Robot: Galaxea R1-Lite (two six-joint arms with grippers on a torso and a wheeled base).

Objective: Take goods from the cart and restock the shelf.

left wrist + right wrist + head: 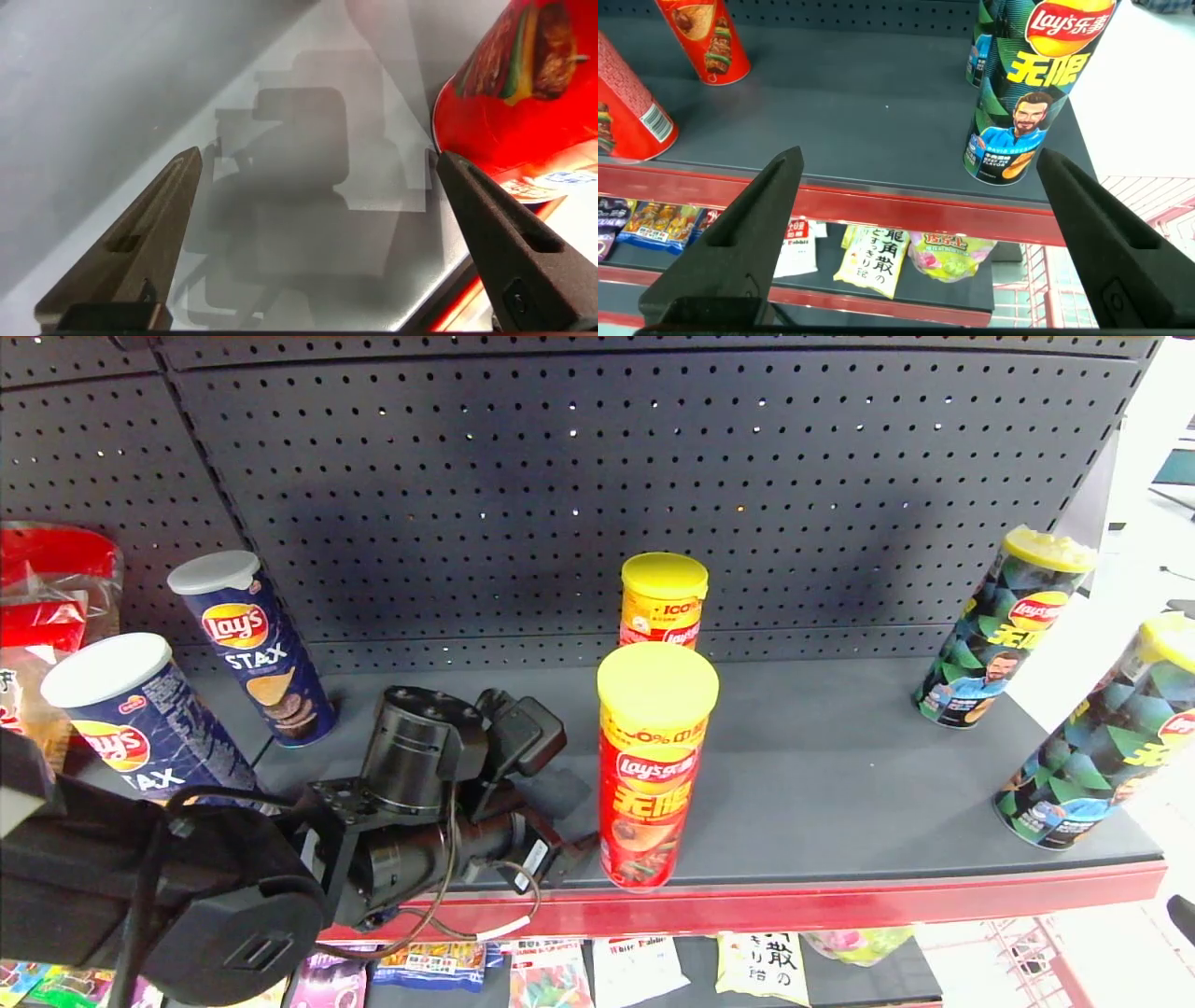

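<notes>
- 6 cans already stand upright on the shelf (822,775), so restocking looks well under way. Wide bare stretches lie between the pairs, so I judge more goods from the cart are still to come.
- The front red can (653,775) stands at the shelf's front edge, about mid-length. The back red can (663,602) stands behind it, short of the pegboard back (560,476).
- The left gripper (318,159) hovers low over the shelf just beside the front red can, on its left. Its claw is spread wide and holds nothing, so this can looks placed.
- The right gripper (920,157) hangs in front of the red front lip (840,901), facing the front green can (1027,84). Its claw is also wide and empty.
- 2 blue cans (257,644) stand at the shelf's left end.
- The back green can (1004,635) and the front one stand at the right end, the front one near the front right corner.
- Snack packets (653,971) lie on the level below.
- In the way: the front red can sits close to one left finger, so a sideways pull-out could tip it off the edge.
</notes>
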